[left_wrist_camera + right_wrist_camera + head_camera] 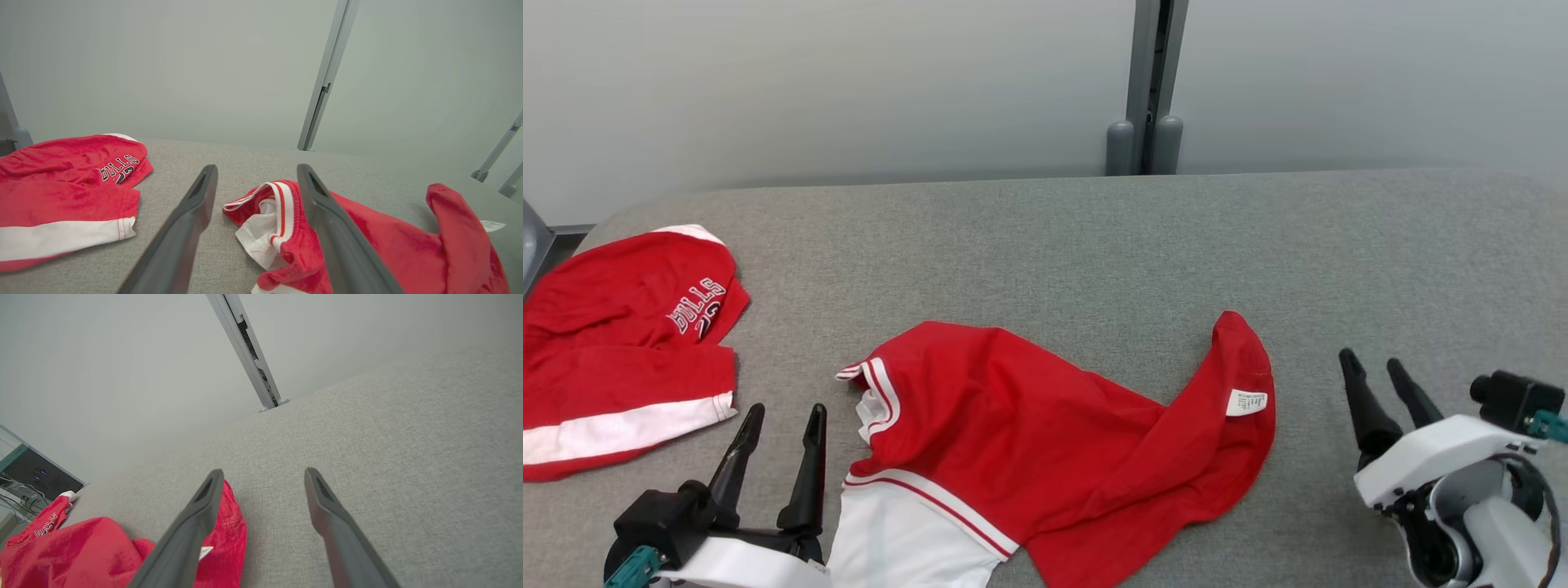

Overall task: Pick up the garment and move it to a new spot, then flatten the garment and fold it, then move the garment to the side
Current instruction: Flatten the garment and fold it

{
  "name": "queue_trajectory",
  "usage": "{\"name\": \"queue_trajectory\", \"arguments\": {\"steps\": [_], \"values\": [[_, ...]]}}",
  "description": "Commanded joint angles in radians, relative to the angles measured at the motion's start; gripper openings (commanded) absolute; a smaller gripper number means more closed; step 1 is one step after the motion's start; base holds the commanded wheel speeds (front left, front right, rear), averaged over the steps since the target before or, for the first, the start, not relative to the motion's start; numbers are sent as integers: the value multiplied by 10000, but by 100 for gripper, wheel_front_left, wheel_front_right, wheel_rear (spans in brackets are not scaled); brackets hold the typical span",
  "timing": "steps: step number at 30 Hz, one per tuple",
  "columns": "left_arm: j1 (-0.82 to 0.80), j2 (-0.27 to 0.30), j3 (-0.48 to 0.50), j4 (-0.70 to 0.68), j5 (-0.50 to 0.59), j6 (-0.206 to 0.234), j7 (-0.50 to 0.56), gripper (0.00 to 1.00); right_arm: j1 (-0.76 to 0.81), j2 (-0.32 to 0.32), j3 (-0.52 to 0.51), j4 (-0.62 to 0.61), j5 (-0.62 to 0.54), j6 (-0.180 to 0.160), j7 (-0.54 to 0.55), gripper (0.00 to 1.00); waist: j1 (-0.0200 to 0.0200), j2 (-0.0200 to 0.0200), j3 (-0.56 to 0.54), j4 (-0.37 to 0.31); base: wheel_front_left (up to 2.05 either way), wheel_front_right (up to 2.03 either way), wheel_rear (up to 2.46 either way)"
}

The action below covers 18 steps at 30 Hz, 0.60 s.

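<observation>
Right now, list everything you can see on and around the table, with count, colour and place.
crumpled garment: one, red with white trim, middle of the table, near the front edge
label: one, white, on the crumpled garment's right end
second garment: one, red with a white band and BULLS lettering, table's left end
table: one, grey fabric, under both garments
post: one, grey, behind the table's far edge
left gripper: one, dark fingers, open, just left of the crumpled garment
right gripper: one, dark fingers, open, right of the crumpled garment, apart from it
</observation>
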Motion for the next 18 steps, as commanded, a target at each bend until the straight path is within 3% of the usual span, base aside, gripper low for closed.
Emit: {"name": "queue_trajectory", "arguments": {"steps": [1,11,18], "values": [[16,31,43,-49,70,31,0,100,238,106,50,-138,-127,5,-118,100,0,0,-14,-104,0,0,0],[-113,51,-62,6,72,-52,0,100,318,661,93,-161,-598,5,249,100,0,0,56,-108,0,0,0],[-187,68,-135,80,16,-86,0,100,-472,579,83,790,-678,5,1483,100,0,0,153,164,0,0,0]]}}
